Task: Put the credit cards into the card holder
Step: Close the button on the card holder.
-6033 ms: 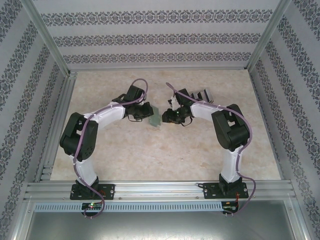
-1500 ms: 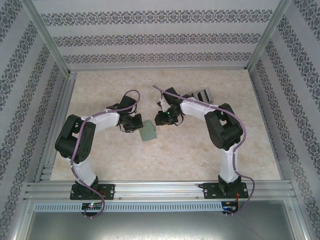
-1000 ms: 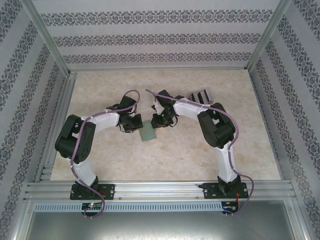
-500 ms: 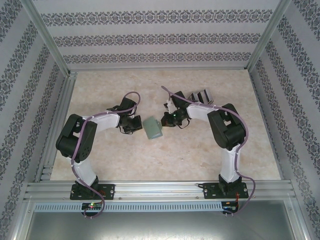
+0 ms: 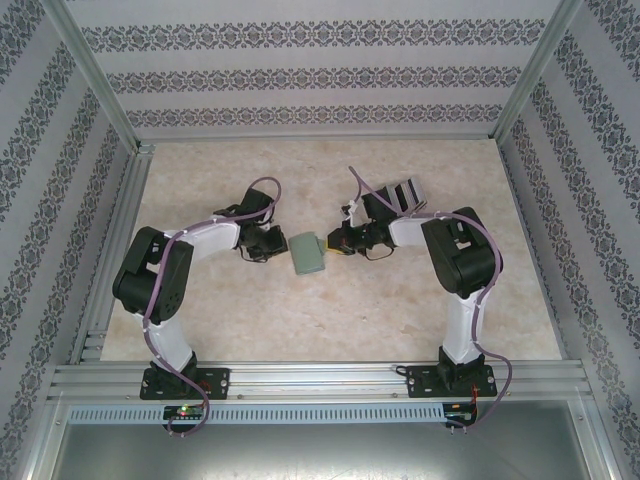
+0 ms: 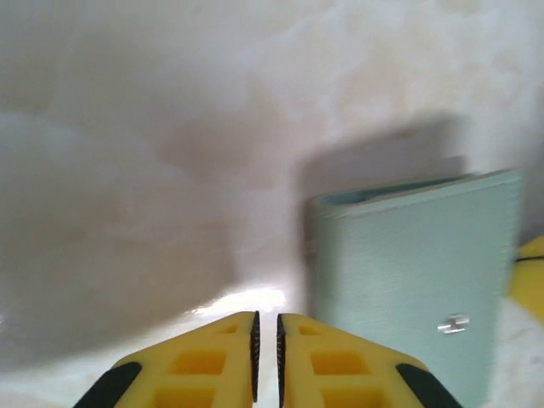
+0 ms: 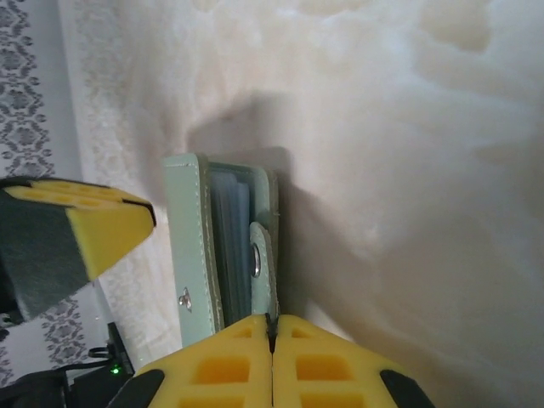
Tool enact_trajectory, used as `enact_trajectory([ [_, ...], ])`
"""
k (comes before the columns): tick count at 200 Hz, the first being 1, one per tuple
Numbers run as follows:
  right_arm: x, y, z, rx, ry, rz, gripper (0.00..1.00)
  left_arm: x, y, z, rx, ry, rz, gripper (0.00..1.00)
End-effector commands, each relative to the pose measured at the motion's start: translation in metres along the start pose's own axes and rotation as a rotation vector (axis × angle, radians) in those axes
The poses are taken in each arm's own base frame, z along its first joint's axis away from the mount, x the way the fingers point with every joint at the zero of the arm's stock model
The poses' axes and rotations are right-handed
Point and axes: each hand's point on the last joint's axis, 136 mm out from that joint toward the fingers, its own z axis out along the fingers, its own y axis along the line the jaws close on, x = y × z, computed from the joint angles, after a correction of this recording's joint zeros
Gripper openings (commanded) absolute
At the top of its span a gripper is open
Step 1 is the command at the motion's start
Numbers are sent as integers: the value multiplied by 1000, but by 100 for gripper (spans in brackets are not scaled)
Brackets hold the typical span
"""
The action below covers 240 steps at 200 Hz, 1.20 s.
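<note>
top: overhead, far | wrists: close, opposite sides of card holder (image 6: 416, 280)

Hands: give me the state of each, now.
Left hand: nearly closed, holding nothing.
Right hand: closed on the edge of the green wallet.

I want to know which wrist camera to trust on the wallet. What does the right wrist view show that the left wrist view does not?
Right wrist view: the wallet's open edge with greyish inner pockets, the snap tab, and the right gripper shut at it. Left wrist view: the closed outer face with its snap stud, and the left gripper apart from the wallet, nearly closed. Both show the green wallet over the pale tabletop.
</note>
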Motion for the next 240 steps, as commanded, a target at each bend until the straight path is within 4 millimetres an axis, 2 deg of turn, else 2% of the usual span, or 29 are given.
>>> enact_trajectory([
  [1, -5, 31, -6, -131, -34, -55, 8, -9, -38, -24, 103, -23, 8, 23],
  [23, -4, 35, -5, -165, -51, -81, 7, -3, -54, -19, 134, 13, 18, 30],
  [51, -4, 44, -5, -202, -73, -112, 6, 10, -52, 1, 121, 67, 21, 31],
  [76, -3, 54, -7, -231, -91, -153, 5, 18, -32, 13, 65, 80, 13, 30],
  [128, -2, 62, -8, -329, -128, -177, 4, 32, 6, 40, -27, 121, -10, 24],
  [158, 1, 58, -8, -348, -133, -179, 4, 35, 21, 43, -35, 121, -38, 20],
  [173, 2, 50, -9, -333, -130, -169, 4, 34, 26, 41, -53, 112, -35, 19],
  [196, -3, 16, -17, -191, -197, -100, 12, 33, 25, 39, -49, 113, -32, 19],
  [205, -1, 8, -21, -128, -199, -82, 20, 33, 24, 39, -44, 112, -34, 19],
  [240, -1, 9, -34, 99, -196, -150, 38, 33, 22, 42, -32, 120, -36, 19],
])
